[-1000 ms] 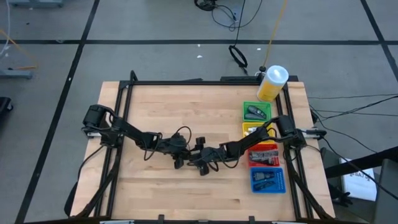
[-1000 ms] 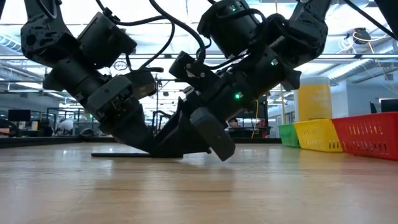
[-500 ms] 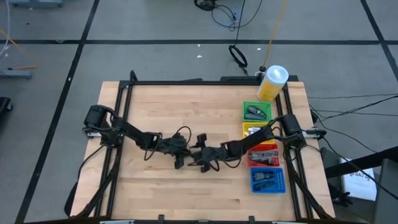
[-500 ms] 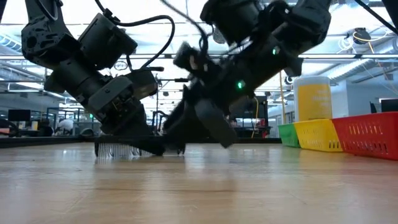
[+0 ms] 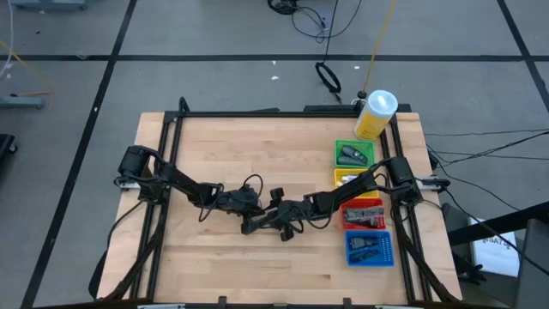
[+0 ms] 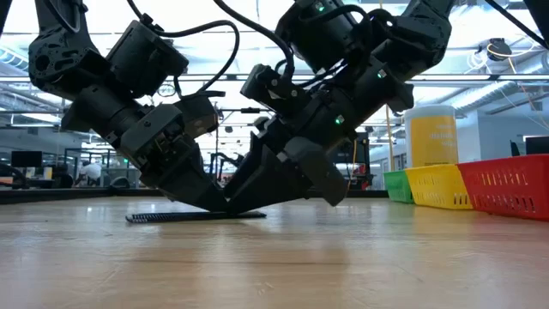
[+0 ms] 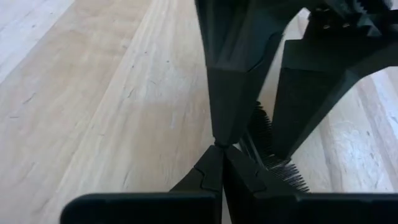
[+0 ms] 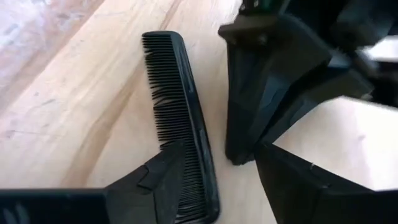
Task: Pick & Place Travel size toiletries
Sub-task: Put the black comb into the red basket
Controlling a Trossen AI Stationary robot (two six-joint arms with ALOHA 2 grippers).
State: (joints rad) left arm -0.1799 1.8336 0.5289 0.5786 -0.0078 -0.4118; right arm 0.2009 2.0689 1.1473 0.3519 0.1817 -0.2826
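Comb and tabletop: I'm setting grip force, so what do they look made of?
The comb looks like black moulded plastic, semi-matte, with thin even teeth and a smooth spine. The tabletop looks like pale wood, with plank seams and grain showing; whether it is sealed is unclear.

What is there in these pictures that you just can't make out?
- Comb: in the high view the grippers cover it; the right wrist view cuts off its near end.
- Left gripper: whether it touches the comb.
- Tray contents: too small from above.
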